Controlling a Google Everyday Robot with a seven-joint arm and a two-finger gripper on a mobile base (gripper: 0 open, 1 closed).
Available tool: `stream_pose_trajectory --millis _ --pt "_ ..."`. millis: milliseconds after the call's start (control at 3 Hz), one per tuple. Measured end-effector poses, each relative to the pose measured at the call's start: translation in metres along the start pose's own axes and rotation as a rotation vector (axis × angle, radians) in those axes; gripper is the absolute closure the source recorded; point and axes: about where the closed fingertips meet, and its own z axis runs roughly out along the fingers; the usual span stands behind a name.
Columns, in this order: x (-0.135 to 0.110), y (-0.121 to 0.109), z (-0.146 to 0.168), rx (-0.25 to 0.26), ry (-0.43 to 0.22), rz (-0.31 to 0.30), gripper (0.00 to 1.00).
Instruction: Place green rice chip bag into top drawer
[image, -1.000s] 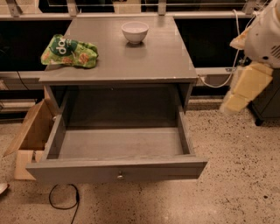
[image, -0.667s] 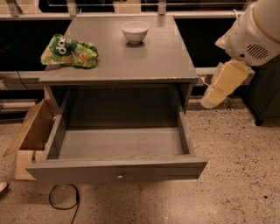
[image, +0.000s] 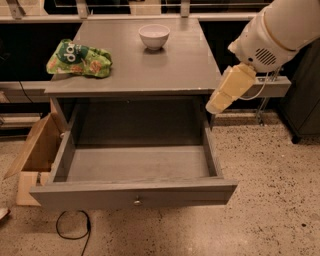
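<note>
Far left, on the floor: brown cardboard box against the cabinet's left side, flaps open. A dark cable loop lies on the floor below the drawer front. Green rice chip bag lies crumpled on the tabletop at its left edge, logo up, well apart from everything else. Top drawer is pulled well out beneath, knob centred on its front panel. White bowl stands at the back of the tabletop, right of centre. Gripper hangs off the tabletop's right front corner, just beside the edge. The bag is not in it, and I cannot tell whether it is released or clenched. Judgement: the reach for the bag is not yet made and must cross the whole top. Risks: a low sweep could clip the table corner or nudge the bowl. A sideways shove instead of a clean pinch could slide the bag off the left edge toward the box. Crumpled foil may give and slip on the lift, dropping short of the drawer.
</note>
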Motion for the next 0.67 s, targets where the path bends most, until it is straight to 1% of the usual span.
stream_pose_trajectory --millis 333,667 --pt "-0.013 -0.017 0.016 0.040 -0.016 0.006 0.00" --pt "-0.051 -0.053 0.054 0.094 -0.044 0.008 0.00"
